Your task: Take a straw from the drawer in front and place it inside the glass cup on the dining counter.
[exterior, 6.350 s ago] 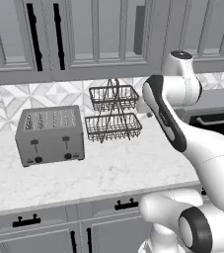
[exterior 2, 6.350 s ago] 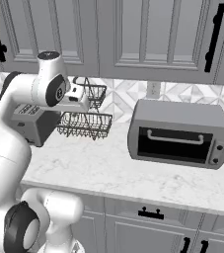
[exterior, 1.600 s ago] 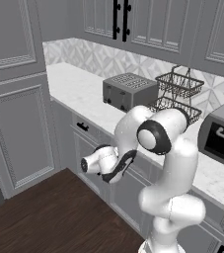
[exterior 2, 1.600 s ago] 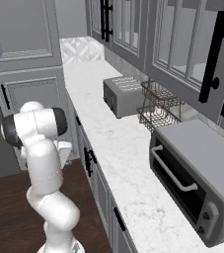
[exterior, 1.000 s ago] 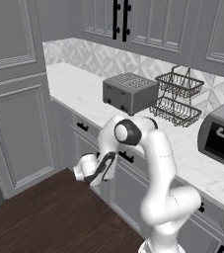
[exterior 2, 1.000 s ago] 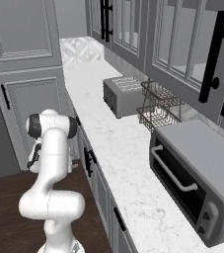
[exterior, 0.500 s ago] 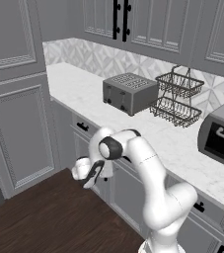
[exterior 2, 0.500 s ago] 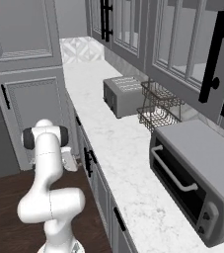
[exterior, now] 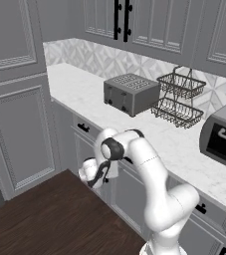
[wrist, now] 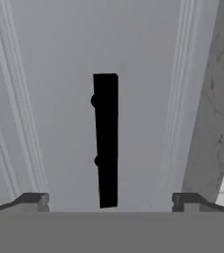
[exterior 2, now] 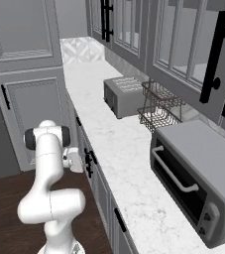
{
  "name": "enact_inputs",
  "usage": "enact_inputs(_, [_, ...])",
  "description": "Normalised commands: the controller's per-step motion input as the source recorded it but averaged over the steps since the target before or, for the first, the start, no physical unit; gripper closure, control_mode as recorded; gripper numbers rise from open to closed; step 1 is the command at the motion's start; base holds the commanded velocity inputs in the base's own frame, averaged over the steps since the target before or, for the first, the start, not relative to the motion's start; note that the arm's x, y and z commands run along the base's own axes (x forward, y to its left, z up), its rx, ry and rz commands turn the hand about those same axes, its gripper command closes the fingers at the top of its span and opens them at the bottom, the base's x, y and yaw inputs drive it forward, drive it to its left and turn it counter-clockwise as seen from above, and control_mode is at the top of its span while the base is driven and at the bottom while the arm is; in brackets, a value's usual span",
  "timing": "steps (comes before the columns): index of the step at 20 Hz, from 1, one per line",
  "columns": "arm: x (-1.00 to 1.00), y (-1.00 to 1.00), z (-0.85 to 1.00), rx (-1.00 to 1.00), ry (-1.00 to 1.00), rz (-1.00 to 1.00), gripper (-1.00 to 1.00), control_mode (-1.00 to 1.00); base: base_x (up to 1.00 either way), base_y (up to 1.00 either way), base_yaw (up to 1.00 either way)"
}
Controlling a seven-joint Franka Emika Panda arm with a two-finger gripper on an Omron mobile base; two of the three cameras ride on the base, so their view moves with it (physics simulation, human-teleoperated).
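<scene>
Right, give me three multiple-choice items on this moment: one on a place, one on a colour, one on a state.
1. The toaster sits on the counter:
A. left of the wire rack
B. on the toaster oven
C. on the floor

2. The drawer has a handle that is:
A. white
B. black
C. red

3. The gripper fingers are:
A. shut on the handle
B. holding a straw
C. open, handle between them

Answers: 1 A, left base view shows it left of the rack. 2 B, hand view shows a black bar. 3 C, tips stand wide apart.
</scene>
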Motion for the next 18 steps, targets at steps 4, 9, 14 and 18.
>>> enact_inputs(4, [0.00, -0.35, 0.00, 0.12, 0.05, 0.21, -1.00, -1.00, 0.00, 0.00, 0.00])
enact_inputs(9, [0.16, -0.23, 0.00, 0.09, 0.07, 0.17, -1.00, -1.00, 0.00, 0.00, 0.00])
enact_inputs(14, [0.27, -0.04, 0.00, 0.05, 0.05, 0.10, -1.00, -1.00, 0.00, 0.00, 0.00])
enact_inputs(18, [0.21, -0.02, -0.04, 0.02, 0.08, 0.07, -1.00, -1.00, 0.00, 0.00, 0.00])
